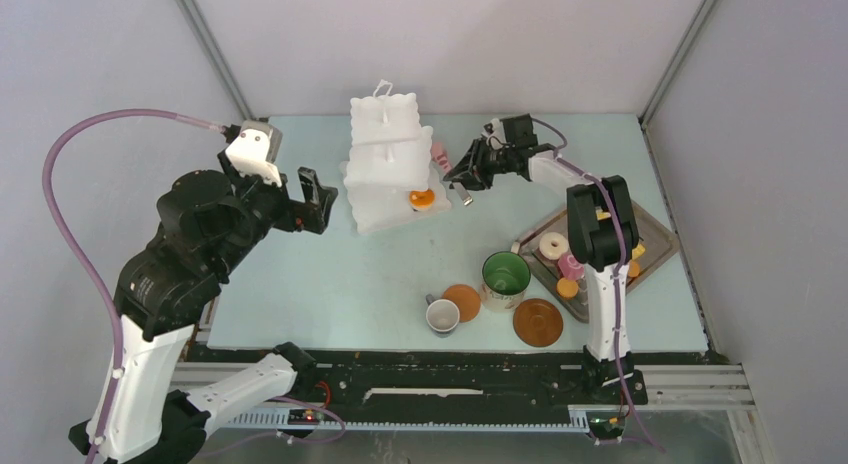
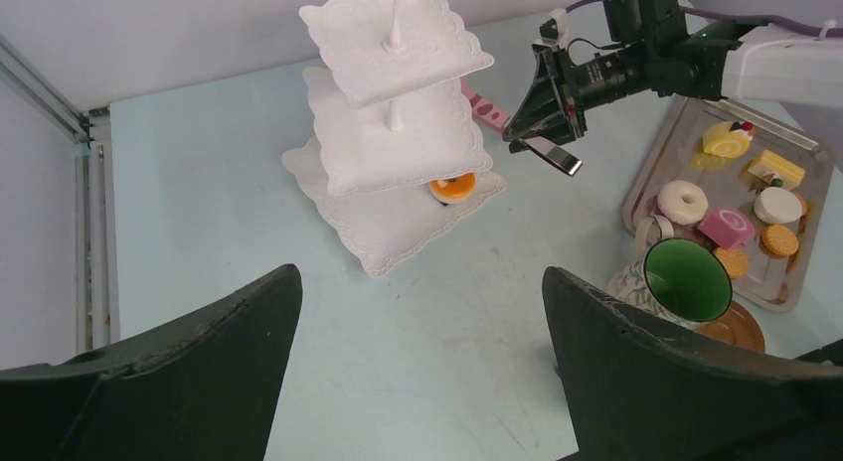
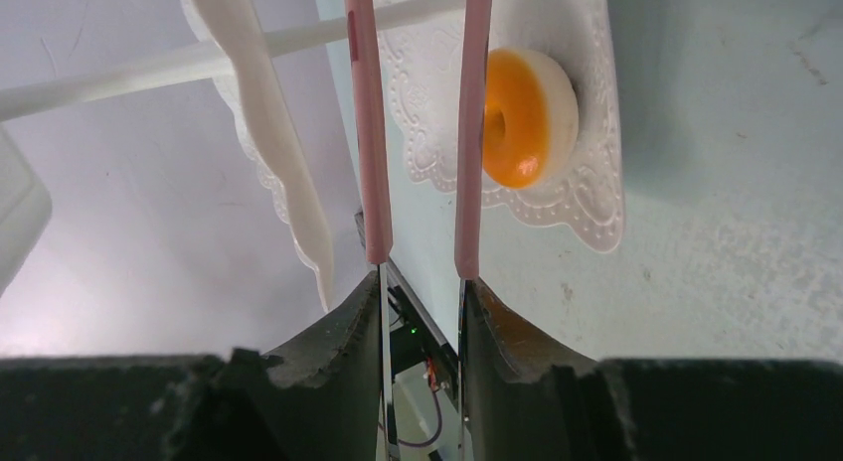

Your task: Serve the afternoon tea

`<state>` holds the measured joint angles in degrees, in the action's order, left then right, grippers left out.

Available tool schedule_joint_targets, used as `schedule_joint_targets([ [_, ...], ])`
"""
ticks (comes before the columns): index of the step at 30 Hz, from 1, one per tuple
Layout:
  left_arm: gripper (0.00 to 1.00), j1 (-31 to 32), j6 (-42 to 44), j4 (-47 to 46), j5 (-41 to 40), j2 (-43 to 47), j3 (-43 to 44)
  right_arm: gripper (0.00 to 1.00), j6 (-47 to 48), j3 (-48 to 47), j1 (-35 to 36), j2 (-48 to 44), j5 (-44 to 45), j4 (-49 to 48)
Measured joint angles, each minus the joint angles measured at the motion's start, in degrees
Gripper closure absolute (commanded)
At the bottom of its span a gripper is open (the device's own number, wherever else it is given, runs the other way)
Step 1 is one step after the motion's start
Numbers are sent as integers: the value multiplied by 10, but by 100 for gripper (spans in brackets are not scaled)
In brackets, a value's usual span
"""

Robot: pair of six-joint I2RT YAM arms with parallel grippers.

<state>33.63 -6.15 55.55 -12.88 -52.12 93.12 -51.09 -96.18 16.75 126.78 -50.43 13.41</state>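
The white three-tier stand (image 1: 388, 164) stands at the table's back centre, with one orange round pastry (image 1: 421, 198) on its bottom tier. My right gripper (image 1: 472, 174) is shut on the pinkish tongs (image 1: 443, 164), just right of the stand. In the right wrist view the tongs' arms (image 3: 370, 133) are apart with nothing between them, and the orange pastry (image 3: 527, 118) lies just outside the right arm. My left gripper (image 1: 315, 199) is open and empty, left of the stand (image 2: 398, 133). More pastries, among them a white doughnut (image 2: 682, 201) and pink cake (image 2: 729, 226), lie in the tray.
The grey metal tray (image 1: 655, 229) sits at the right under my right arm. The green-lined mug (image 1: 505, 275), white cup (image 1: 442, 316) and two brown saucers (image 1: 538, 322) stand near the front centre. Walls enclose the table.
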Motion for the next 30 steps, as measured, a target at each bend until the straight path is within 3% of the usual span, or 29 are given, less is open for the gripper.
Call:
schedule_joint_targets([
  [12,2,0,0,9,0,0,0,99,-12,-23,23,37,-25,-23],
  [30,2,0,0,12,0,1,0,62,2,-28,28,52,-24,2],
])
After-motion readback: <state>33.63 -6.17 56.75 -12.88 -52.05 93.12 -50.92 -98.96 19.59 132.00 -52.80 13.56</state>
